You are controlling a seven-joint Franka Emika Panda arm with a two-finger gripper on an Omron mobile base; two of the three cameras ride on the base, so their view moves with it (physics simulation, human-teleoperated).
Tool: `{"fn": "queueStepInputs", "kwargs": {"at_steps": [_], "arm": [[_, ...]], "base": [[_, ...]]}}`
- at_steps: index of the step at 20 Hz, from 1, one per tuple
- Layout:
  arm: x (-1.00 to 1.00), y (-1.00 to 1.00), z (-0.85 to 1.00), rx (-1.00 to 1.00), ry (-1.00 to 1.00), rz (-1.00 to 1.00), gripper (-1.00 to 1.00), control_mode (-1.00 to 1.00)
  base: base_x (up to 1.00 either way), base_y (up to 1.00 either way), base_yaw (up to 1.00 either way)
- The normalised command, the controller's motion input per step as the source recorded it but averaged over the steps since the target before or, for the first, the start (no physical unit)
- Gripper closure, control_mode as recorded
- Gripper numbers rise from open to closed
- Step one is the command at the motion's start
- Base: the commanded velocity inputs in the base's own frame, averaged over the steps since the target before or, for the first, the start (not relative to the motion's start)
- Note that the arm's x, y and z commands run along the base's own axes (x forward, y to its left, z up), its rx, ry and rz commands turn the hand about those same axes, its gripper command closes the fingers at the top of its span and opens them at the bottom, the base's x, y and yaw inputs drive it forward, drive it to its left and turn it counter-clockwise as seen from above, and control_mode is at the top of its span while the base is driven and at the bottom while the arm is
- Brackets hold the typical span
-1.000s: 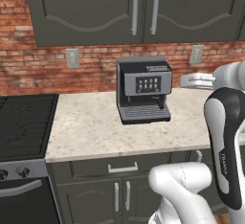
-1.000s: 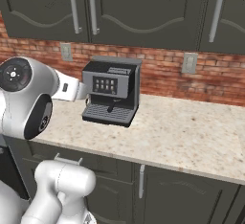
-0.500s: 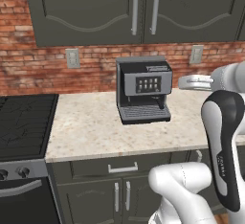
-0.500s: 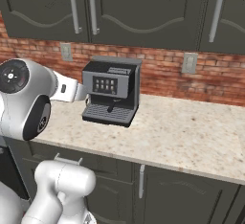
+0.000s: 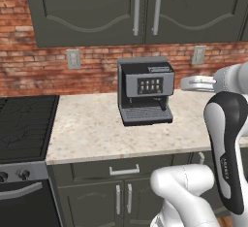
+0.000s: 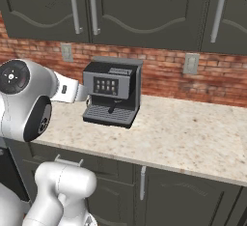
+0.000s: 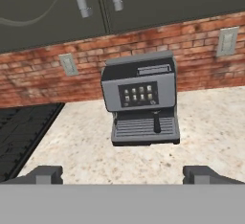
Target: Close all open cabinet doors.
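The tall dark grey-green cabinet doors (image 5: 145,10) with arched moulding and long silver bar handles (image 5: 136,7) hang on the red brick wall (image 5: 97,58) above the speckled beige stone surface (image 5: 92,129), and every panel in sight lies flush with its neighbour; none looks ajar from here. Compared with a second ago the scene holds its place, so the base seems parked, while the white arm (image 5: 227,143) has shifted a little, its forearm reaching slightly further toward the grey boxy coffee machine (image 5: 144,96) standing on the surface. The gripper (image 7: 123,173) is spread wide, its two dark fingertips (image 7: 45,173) far apart with nothing between them, aimed at the coffee machine and the lower edge of the doors. My judgement is that any open door lies outside this stretch of wall, so the arm is repositioning, not closing anything yet. The black stove (image 5: 24,119) sits just left of the surface.
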Motion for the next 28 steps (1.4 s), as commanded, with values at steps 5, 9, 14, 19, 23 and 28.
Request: {"fn": "queueStepInputs", "kwargs": {"at_steps": [5, 9, 14, 19, 23, 28], "arm": [[0.00, 0.00, 0.00, 0.00, 0.00, 0.00, -1.00, -1.00], [0.00, 0.00, 0.00, 0.00, 0.00, 0.00, -1.00, -1.00], [0.00, 0.00, 0.00, 0.00, 0.00, 0.00, -1.00, 1.00], [0.00, 0.00, 0.00, 0.00, 0.00, 0.00, -1.00, 1.00], [0.00, 0.00, 0.00, 0.00, 0.00, 0.00, -1.00, 1.00], [0.00, 0.00, 0.00, 0.00, 0.00, 0.00, -1.00, 1.00]], "base": [[0.00, 0.00, 0.00], [0.00, 0.00, 0.00], [0.00, 0.00, 0.00], [0.00, 0.00, 0.00], [0.00, 0.00, 0.00], [-0.03, 0.00, 0.00]]}}
